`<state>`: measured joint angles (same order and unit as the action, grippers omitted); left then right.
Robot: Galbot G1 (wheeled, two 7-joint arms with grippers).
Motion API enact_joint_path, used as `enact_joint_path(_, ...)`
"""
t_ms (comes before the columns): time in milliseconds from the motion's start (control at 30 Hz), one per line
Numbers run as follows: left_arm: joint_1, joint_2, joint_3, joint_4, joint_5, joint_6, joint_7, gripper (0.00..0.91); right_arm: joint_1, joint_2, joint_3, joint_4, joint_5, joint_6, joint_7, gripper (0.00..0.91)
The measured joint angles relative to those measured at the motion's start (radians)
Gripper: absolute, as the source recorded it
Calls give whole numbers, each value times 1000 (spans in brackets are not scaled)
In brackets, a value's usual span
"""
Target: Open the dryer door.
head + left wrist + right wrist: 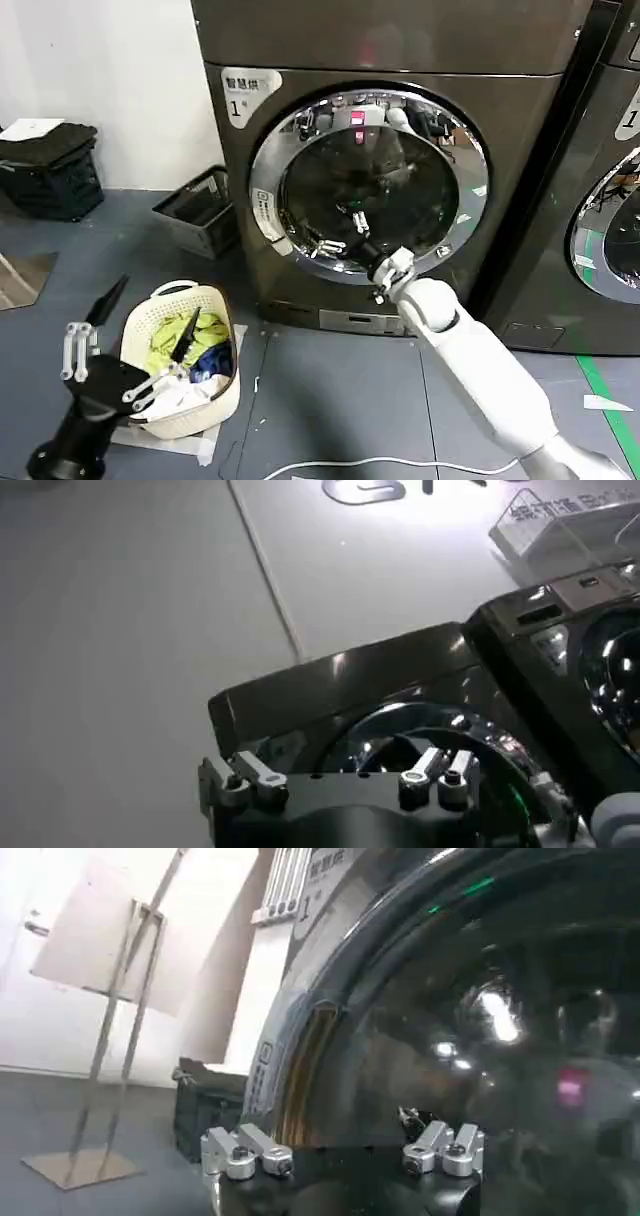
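Note:
The dryer door (368,185), a wide chrome ring around dark tinted glass, looks shut against the front of its dark grey-brown machine (520,150). My right gripper (340,232) is at the end of the white arm, in front of the lower part of the glass, open and holding nothing. In the right wrist view the dark glass (480,1028) is very close, with the chrome ring (290,1038) beside it. My left gripper (160,300) hangs open over a laundry basket at the lower left, away from the door. The left wrist view shows the door's chrome ring (385,718) farther off.
A cream laundry basket (170,292) with clothes sits on the floor left of the dryer. A dark crate (200,210) leans by the machine's left side, and a black bin (50,170) stands at the wall. A second machine (610,230) stands to the right. A white cable (380,462) lies on the floor.

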<state>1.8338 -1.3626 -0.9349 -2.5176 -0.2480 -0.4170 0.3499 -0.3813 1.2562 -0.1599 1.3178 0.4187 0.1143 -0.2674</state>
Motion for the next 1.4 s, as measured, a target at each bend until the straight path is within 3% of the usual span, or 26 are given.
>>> enact_joint_path(533, -1, 0, -2, -2, 0, 0, 0, 907, 59, 88, -28, -103, -27, 2, -18, 907)
enact_joint_path(1400, 1, -3, -3, -2, -3, 0, 0, 907, 116, 172, -46, -175, -44, 5, -47, 907)
